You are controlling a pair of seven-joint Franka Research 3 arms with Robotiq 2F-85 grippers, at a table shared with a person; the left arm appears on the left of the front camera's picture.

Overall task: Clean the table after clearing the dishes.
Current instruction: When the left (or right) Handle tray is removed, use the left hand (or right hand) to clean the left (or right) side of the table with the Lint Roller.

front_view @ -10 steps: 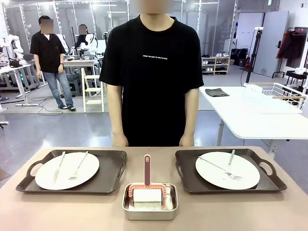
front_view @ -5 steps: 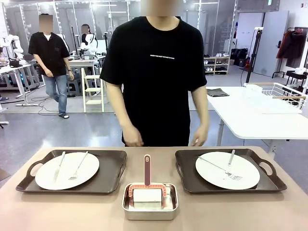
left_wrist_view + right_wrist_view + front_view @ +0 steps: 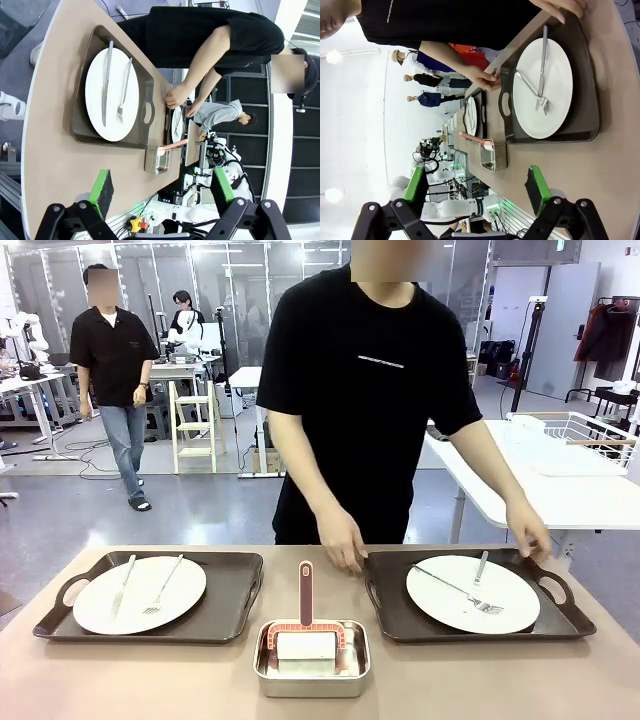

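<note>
Early stage: both dishes (image 3: 140, 620) sit on table (image 3: 150, 685), none cleared, wiping not begun. R tray (image 3: 392, 625) lies at 3 o'clock from steel pan (image 3: 312, 675), L tray (image 3: 228, 612) at 9. Person's hand (image 3: 345, 548) and other hand (image 3: 530, 538) are at R tray's far corners, prob. to lift it. Trays' long axes run 9–3; L cutlery points approx. 12–1. Left gripper (image 3: 162, 180) and right gripper (image 3: 475, 182): jaws wide apart, holding nothing.

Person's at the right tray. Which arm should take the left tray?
Left, probably. The left tray lies on that arm's side, ahead of the open left pincer in its wrist view. The person's hands are at the right tray, so the right arm would crowd them.
</note>
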